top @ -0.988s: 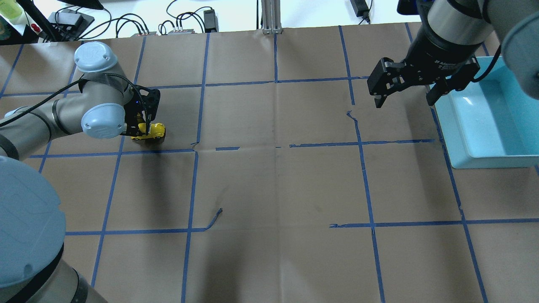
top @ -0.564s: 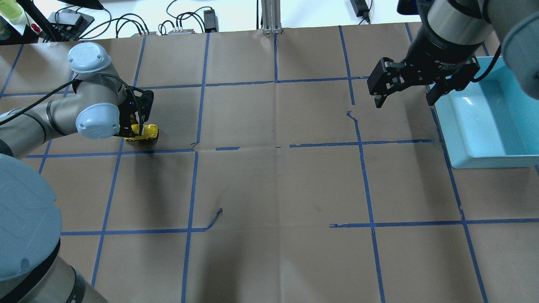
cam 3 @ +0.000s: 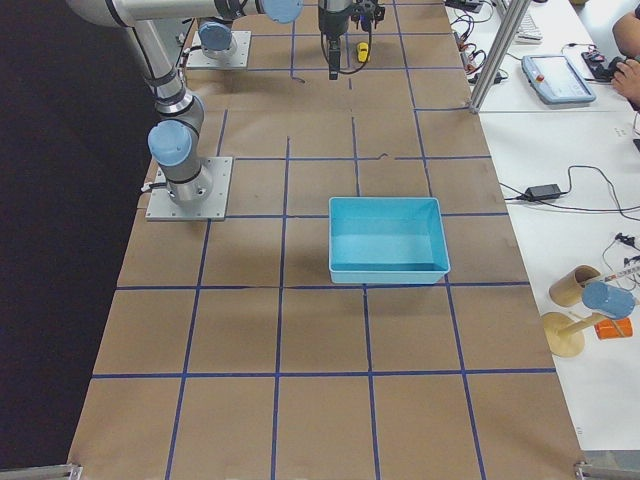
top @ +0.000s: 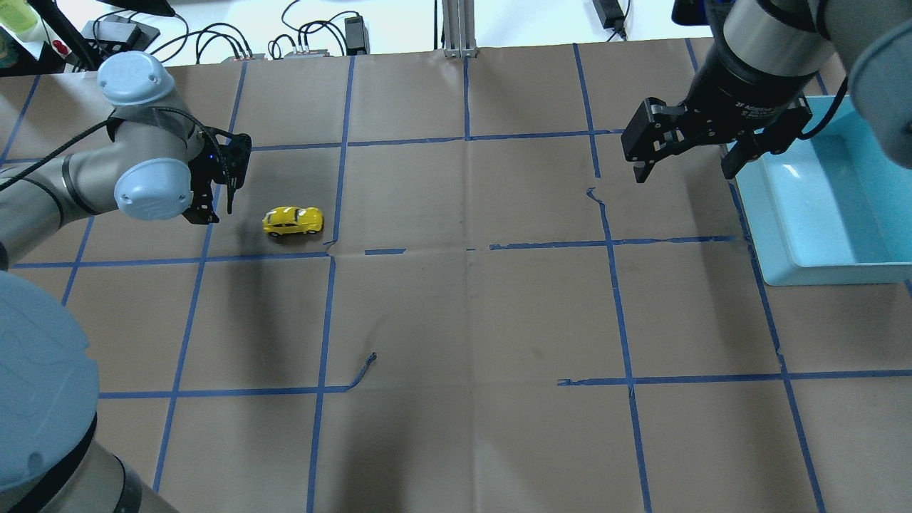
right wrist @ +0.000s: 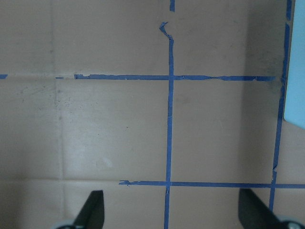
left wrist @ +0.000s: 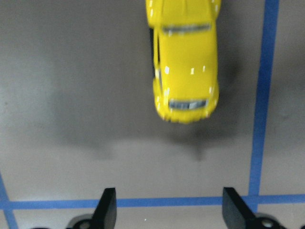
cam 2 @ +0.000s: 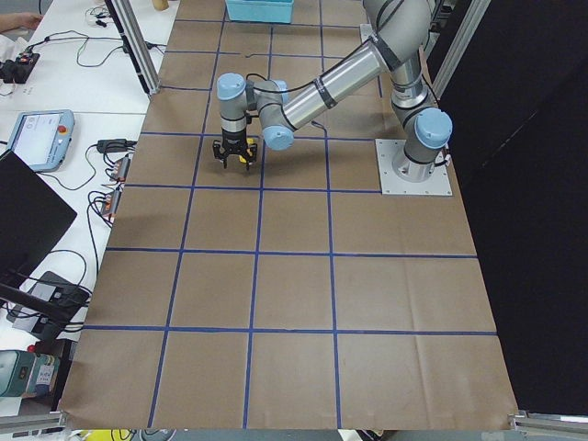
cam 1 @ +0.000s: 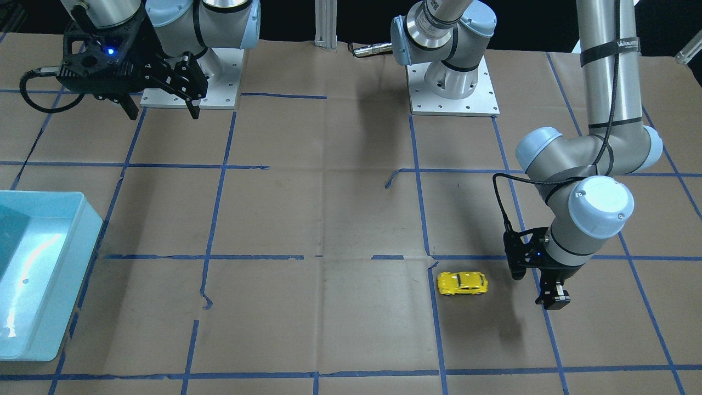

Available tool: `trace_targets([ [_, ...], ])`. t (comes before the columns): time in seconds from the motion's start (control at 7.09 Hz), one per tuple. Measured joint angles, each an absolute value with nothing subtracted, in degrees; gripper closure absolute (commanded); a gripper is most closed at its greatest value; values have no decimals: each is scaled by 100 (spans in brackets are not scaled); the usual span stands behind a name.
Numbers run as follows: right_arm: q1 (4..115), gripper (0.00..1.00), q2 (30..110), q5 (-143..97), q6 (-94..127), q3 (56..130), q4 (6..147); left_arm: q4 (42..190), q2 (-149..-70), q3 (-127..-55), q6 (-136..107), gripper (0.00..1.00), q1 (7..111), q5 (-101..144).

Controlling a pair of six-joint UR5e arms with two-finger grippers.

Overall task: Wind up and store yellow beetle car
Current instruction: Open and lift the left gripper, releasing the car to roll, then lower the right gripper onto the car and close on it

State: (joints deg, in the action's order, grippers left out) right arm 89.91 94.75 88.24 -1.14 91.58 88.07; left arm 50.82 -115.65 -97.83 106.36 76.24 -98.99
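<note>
**Hovering open beside the free-standing car**

My left claw (top: 217, 187) hangs low over the brown paper table (top: 470, 320) with its fingers spread and nothing between them. The yellow beetle car (top: 293, 221) stands on its wheels on the paper, apart from that claw, on the side toward the table's middle. It sits close to the corner where two strips of blue tape (top: 333, 214) meet. In my left wrist view the car lies straight ahead of my fingertips with one end toward them, and a tape strip runs along one side of it.

My right claw (top: 684, 174) is raised, also spread and empty, well apart from the car. It hangs just beside the light blue bin (top: 784, 267), on the bin's car side, but nearer my base than the line between the two. The ground between car and bin is flat paper crossed by the tape grid, with a loose curl of tape (top: 363, 370) nearer my base. Cables and power bricks (top: 299, 39) lie beyond the table's far edge.
</note>
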Motion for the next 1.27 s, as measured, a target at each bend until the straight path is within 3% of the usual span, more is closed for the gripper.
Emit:
trace_targets([
  [0.42,8991,0,9474,8828,-114,9158,8807,5995,-11391,-9236,10566,15,7665,-9790],
  [1.27,8993,2,9456,8865,-164,9141,8795,7214,-10457,-9164,8220,15,8111,-9347],
])
